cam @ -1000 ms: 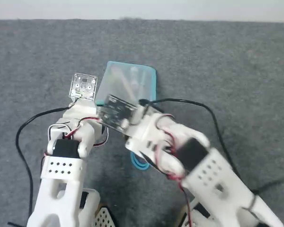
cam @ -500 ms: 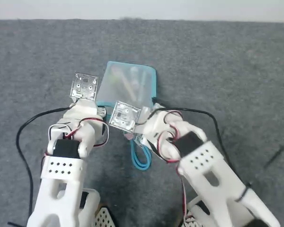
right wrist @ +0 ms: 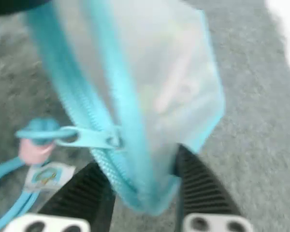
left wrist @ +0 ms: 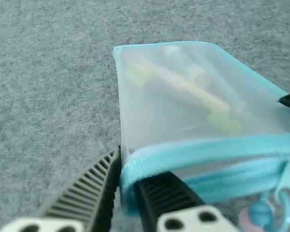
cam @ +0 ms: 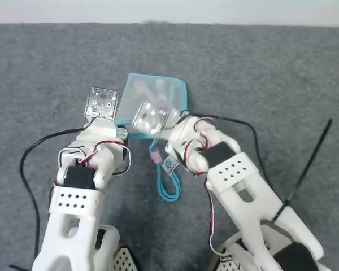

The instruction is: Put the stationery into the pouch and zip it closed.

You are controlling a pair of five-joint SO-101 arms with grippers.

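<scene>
Upper centre of the high view, the pouch (cam: 158, 93) is held with its zip end up off the grey table (cam: 271, 73), and its blue cord loop (cam: 168, 189) trails down-frame between my two arms. From the left wrist, my left tool (left wrist: 128, 166) at the lower left is clenched on the pouch's corner, right on the zip seam, and the stationery (left wrist: 183, 84) shows through the cloudy wall at frame centre. From the right wrist, my right tool (right wrist: 144, 193) at the bottom edge straddles the pouch's other seam corner; whether it has bitten down I cannot tell. The zipper pull (right wrist: 94, 137) sits mid-left on the seam. I judge the pouch light, limp and slick-walled, so the stiffer seam is the place to pin it, and the pull or cord the place to draw.
</scene>
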